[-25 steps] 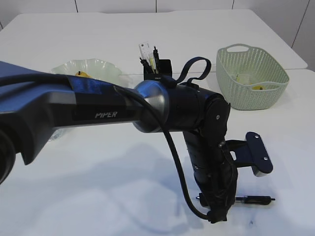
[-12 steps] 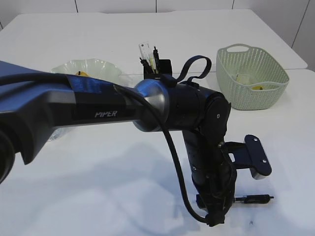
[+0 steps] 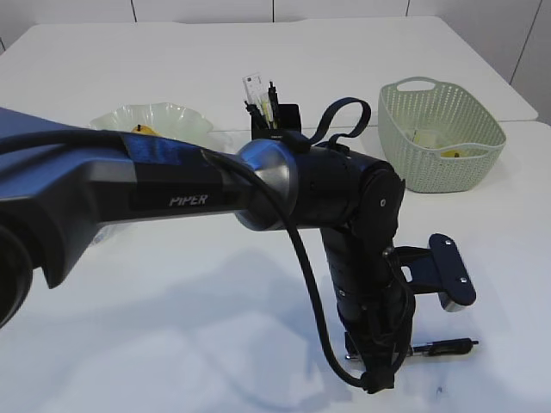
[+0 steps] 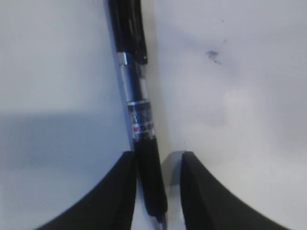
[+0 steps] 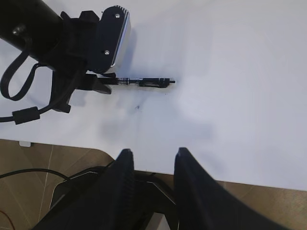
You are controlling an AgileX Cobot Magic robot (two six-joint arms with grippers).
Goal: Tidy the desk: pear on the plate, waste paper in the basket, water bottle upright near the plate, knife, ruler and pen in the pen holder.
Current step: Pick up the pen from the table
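L arm bent steeply down to desk [image 3: 172,327]; L gripper [image 4: 154,191] fingers straddle pen [image 4: 139,120], gap one side. R gripper [image 5: 149,167] spread, empty.

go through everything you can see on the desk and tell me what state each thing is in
pen: lying flat on the table, grip end between the left gripper's fingers
left gripper: down at the pen, a gap showing on one side
right gripper: open, empty, off the table edge
pen holder: upright, items inside
basket: upright, something inside
plate: something yellow on it
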